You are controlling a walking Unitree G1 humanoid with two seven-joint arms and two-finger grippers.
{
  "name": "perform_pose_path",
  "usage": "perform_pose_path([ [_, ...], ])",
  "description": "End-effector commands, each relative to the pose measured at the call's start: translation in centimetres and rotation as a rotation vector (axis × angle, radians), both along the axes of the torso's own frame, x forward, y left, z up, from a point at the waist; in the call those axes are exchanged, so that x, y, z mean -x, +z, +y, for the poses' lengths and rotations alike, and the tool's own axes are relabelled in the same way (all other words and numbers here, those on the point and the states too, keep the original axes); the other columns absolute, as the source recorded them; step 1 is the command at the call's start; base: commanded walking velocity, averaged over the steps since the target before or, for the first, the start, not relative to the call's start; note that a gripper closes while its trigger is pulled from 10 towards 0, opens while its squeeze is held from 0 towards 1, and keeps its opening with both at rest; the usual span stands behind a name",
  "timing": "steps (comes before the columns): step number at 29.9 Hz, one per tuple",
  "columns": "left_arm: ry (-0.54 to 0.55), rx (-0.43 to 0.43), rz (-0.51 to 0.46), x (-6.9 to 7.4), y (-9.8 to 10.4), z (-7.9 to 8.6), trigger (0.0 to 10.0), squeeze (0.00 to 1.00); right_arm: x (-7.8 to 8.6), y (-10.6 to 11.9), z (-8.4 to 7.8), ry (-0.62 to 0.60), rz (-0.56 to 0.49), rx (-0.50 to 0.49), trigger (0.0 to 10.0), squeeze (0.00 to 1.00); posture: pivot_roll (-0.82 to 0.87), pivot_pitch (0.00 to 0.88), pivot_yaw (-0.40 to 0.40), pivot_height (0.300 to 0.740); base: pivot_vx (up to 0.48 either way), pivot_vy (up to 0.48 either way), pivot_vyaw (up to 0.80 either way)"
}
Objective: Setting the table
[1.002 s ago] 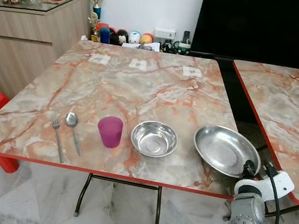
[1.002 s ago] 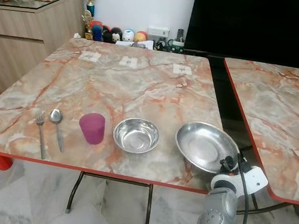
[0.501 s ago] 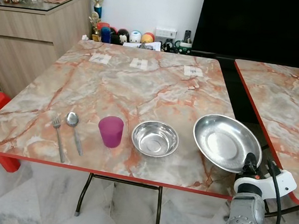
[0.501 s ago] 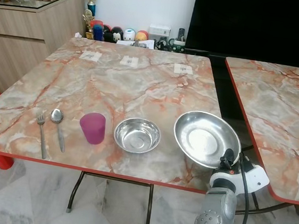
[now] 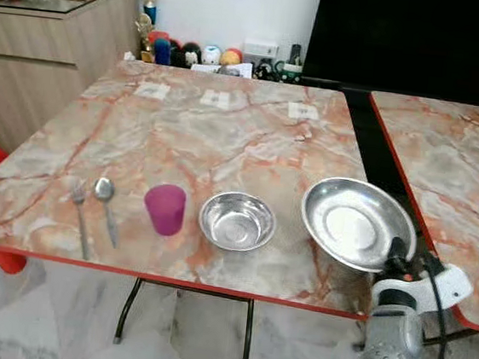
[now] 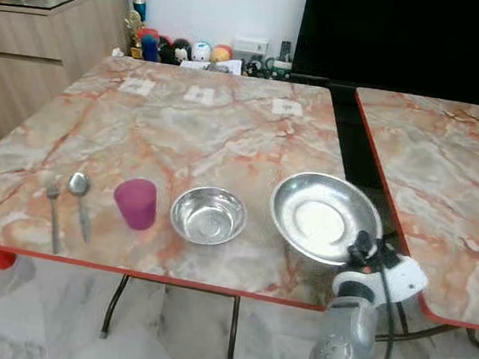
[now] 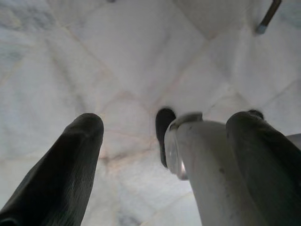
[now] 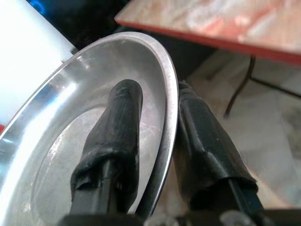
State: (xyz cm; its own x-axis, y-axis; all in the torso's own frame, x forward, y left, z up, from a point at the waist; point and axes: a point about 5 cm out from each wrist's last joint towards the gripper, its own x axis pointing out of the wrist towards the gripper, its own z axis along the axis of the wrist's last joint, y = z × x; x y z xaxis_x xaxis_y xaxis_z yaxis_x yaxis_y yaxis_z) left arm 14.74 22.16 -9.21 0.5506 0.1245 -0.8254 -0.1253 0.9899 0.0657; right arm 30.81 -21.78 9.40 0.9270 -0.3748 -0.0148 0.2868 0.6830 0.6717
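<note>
- The right pincer (image 8: 153, 155) clenched the rim of the round steel plate (image 5: 357, 223), one finger inside, one beneath, tilting it above the marble-patterned table (image 5: 227, 135).
- Beside it sat the small steel bowl (image 5: 236, 220), magenta plastic cup (image 5: 164, 208), spoon (image 5: 105, 207) and fork (image 5: 81, 214).
- The left pincer (image 7: 164, 160) hung released over the floor.

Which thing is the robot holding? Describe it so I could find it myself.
Start at the marble-patterned table with the red edge and follow its near edge to the right corner. There the right gripper pinches the rim of a steel plate, wider, shallower and tilted, unlike the small steel bowl beside it.
</note>
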Motion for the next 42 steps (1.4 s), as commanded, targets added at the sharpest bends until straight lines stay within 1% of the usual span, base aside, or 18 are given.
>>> perform_pose_path([
  [1, -0.015, -0.012, 0.029, 0.7, -0.2, 0.2, 10.0, 0.00, -0.3, 0.8, 0.3, 0.003, -0.031, 0.012, 10.0, 0.00, -0.01, 0.000, -0.023, 0.740, 0.000, -0.330, 0.00],
  [7, -0.016, -0.013, 0.029, 0.7, -0.2, 0.2, 10.0, 0.00, -0.4, 0.9, 0.5, 0.007, -0.035, 0.031, 10.0, 0.00, -0.01, 0.000, -0.021, 0.740, 0.000, -0.334, 0.00],
  [14, -0.019, -0.012, 0.026, 0.6, -0.2, 0.2, 10.0, 0.00, -0.3, 1.3, -0.2, -0.025, -0.045, 0.042, 10.0, 0.00, -0.01, 0.000, -0.019, 0.740, 0.000, -0.332, 0.00],
  [23, -0.010, -0.009, 0.023, 0.6, -0.2, 0.2, 10.0, 0.00, -0.2, 1.2, -0.4, -0.041, -0.036, 0.045, 10.0, 0.00, -0.01, 0.000, -0.019, 0.740, 0.000, -0.330, 0.00],
  [32, -0.009, -0.005, 0.023, 0.5, -0.2, 0.2, 10.0, 0.00, -0.2, 1.5, -1.4, -0.079, -0.038, 0.053, 10.0, 0.00, -0.02, 0.000, -0.017, 0.740, 0.000, -0.333, 0.00],
  [42, -0.011, -0.001, 0.021, 0.5, -0.2, 0.2, 10.0, 0.00, -0.1, 1.2, -1.3, -0.088, -0.021, 0.049, 10.0, 0.00, -0.02, 0.000, -0.017, 0.740, 0.000, -0.333, 0.00],
])
